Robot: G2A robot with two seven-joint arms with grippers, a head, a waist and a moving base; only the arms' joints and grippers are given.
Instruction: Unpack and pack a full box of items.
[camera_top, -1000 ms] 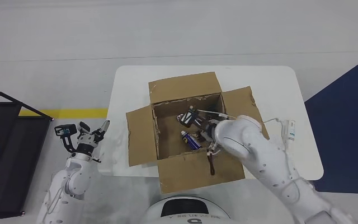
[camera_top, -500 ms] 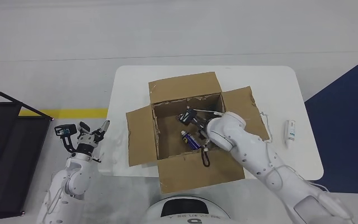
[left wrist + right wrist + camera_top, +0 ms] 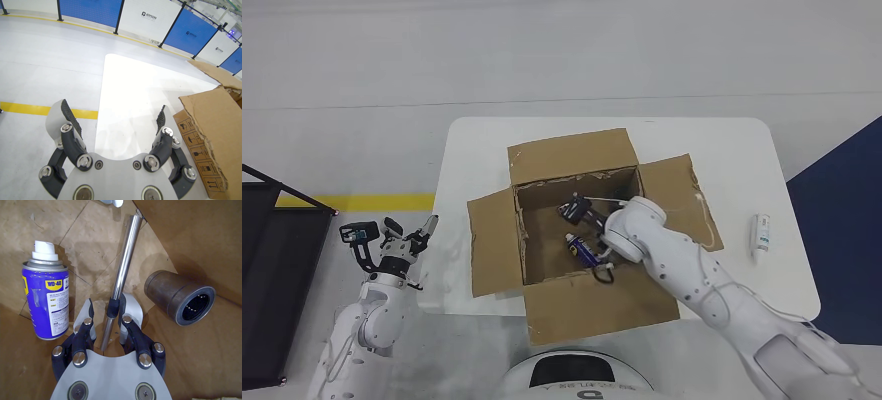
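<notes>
Right wrist view: right end effector is straddling a steel rod, fingers apart. Left end effector is hanging spread.

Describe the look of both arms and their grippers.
The left arm and right arm have rounded white shells; a thin white cable loops off the right one. The left gripper and right gripper match: pale metal plate, black links, silver bolts, white fingers with black ribbed pads.

From above, the right arm covers the near right corner of the box. A white object (cap or bottle, unclear) is cut off at the right wrist view's edge. The small white item on the worktop is too small to identify.
</notes>
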